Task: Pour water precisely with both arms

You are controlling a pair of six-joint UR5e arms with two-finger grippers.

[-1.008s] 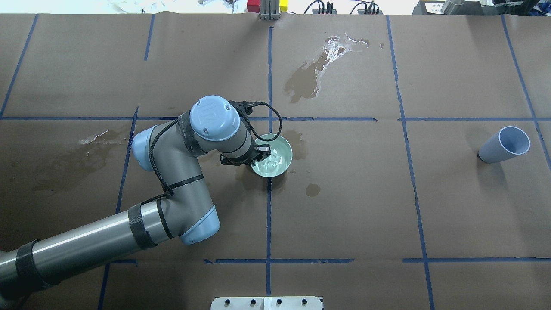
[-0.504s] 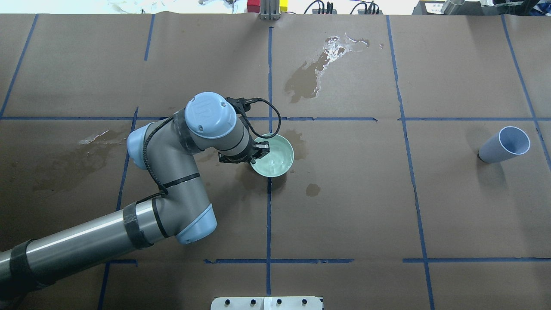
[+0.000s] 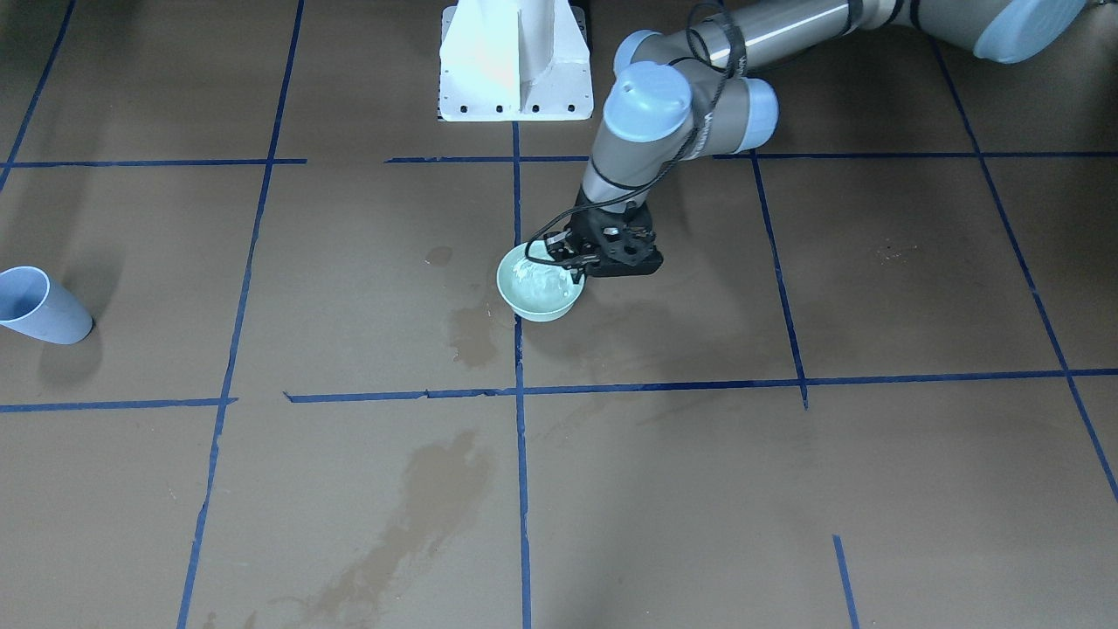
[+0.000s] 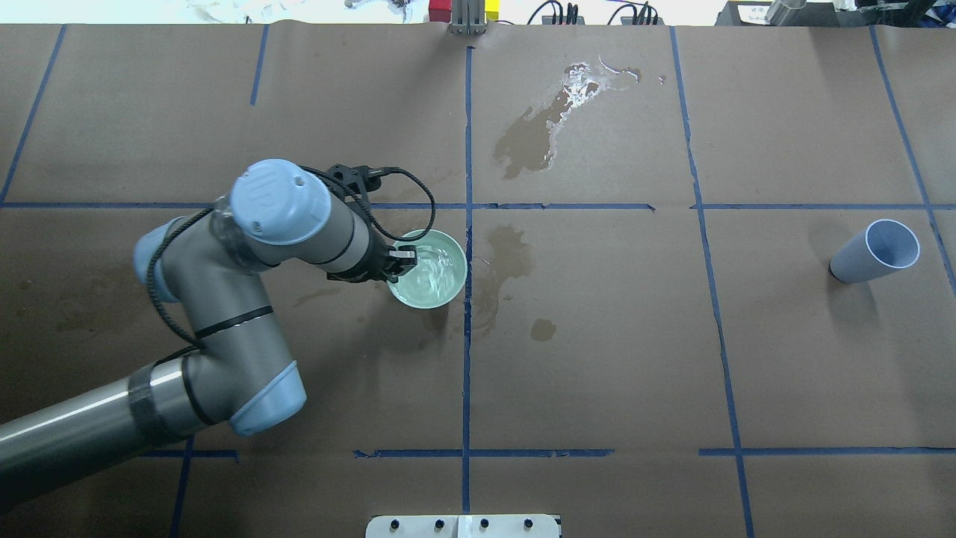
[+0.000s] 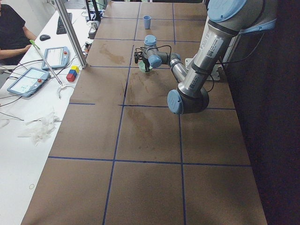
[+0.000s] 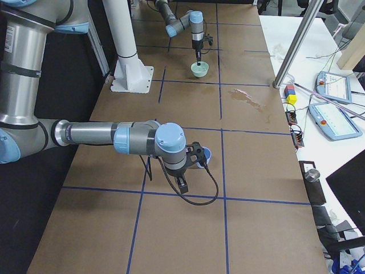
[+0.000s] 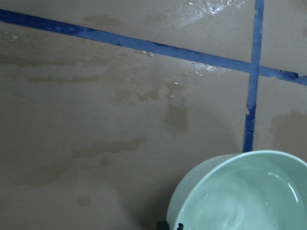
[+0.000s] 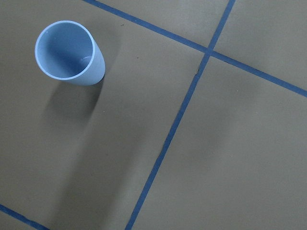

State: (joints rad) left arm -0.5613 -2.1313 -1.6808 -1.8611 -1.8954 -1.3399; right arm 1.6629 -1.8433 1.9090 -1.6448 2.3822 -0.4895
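My left gripper (image 4: 401,258) is shut on the near rim of a pale green bowl (image 4: 457,288), held just left of the centre blue tape line. Clear water (image 4: 432,275) ripples inside it. The front view shows the same gripper (image 3: 576,259) on the bowl (image 3: 541,313), and the left wrist view shows the bowl (image 7: 192,203) with its water (image 7: 244,201). A light blue cup (image 4: 874,250) stands far right, empty in the right wrist view (image 8: 72,52). Only the exterior right view shows my right gripper (image 6: 178,177), beside the cup (image 6: 206,155); it is open.
Dark wet stains lie at the back centre (image 4: 534,134) and right of the bowl (image 4: 509,258). The white pedestal (image 3: 515,61) stands at the robot's side. A person (image 5: 11,28) sits by tablets at a side bench beyond a metal post (image 5: 70,33).
My left arm has carried the bowl leftwards across the centre tape line, still gripping its rim. The water in it is rippling. The blue cup has not moved.
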